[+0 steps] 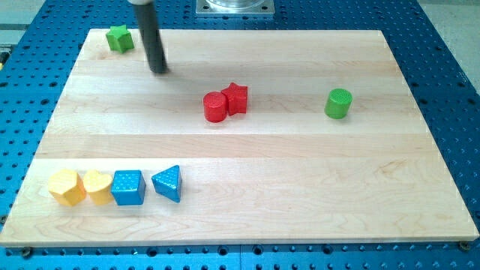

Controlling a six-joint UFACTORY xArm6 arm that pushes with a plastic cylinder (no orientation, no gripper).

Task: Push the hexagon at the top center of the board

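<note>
My tip [158, 70] rests on the board near the view's top left, just right of and below a green star block [118, 37]. A yellow hexagon block [66, 187] lies at the view's bottom left, far from my tip. Beside it sit a yellow heart-like block [98, 186], a blue cube block [128, 187] and a blue triangle block [168, 183]. A red cylinder block [215, 106] touches a red star block [235, 98] near the board's middle. A green cylinder block [338, 103] stands at the view's right.
The wooden board [300, 187] lies on a blue perforated table [450, 45]. A metal arm base [235, 7] shows at the view's top centre, beyond the board's top edge.
</note>
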